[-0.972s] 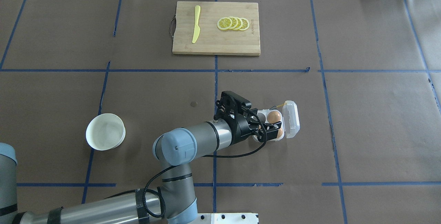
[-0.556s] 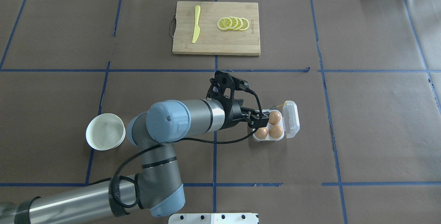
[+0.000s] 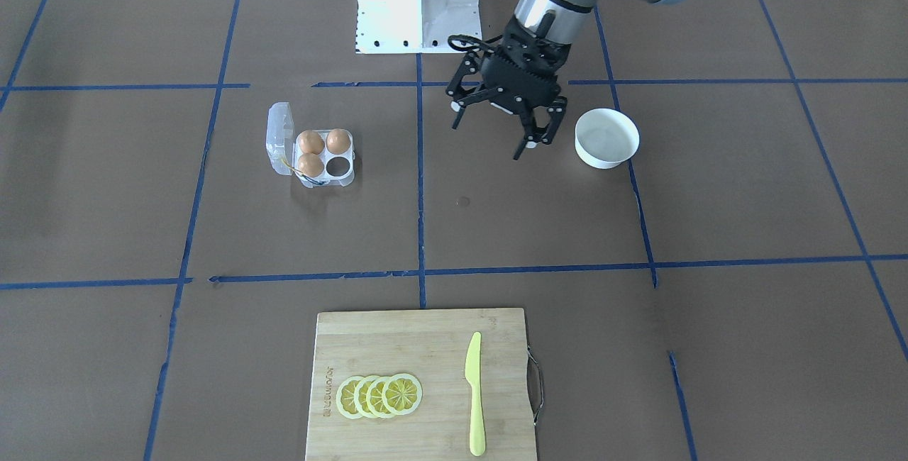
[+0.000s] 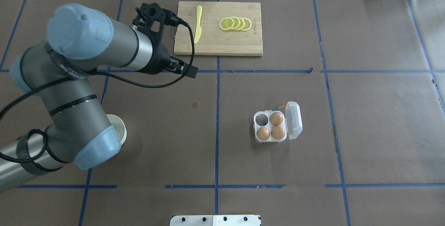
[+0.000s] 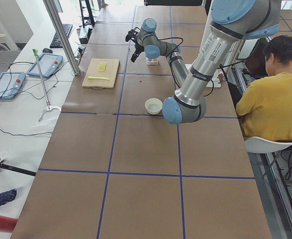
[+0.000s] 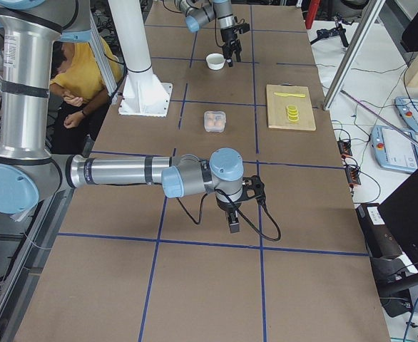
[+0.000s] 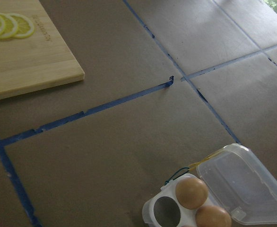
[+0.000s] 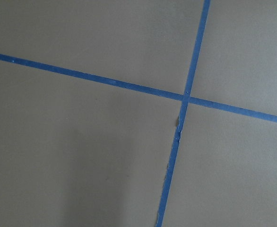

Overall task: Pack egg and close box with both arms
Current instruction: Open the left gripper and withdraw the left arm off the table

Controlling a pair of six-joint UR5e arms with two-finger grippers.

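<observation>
So the black left claw (image 3: 493,136) hangs wide and empty, well apart from the small clear plastic egg box (image 4: 261,118). Its open lid (image 4: 294,120) lies on the side far from that claw.

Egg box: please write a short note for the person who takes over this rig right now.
Box: lid open, three eggs inside, one cell free.
Left claw: open, empty, raised near the white bowl, which looks empty.
Right claw: far from the Box; open or shut, cannot tell.
Done: eggs packed; no loose egg seen.
To do: close the lid.
</observation>
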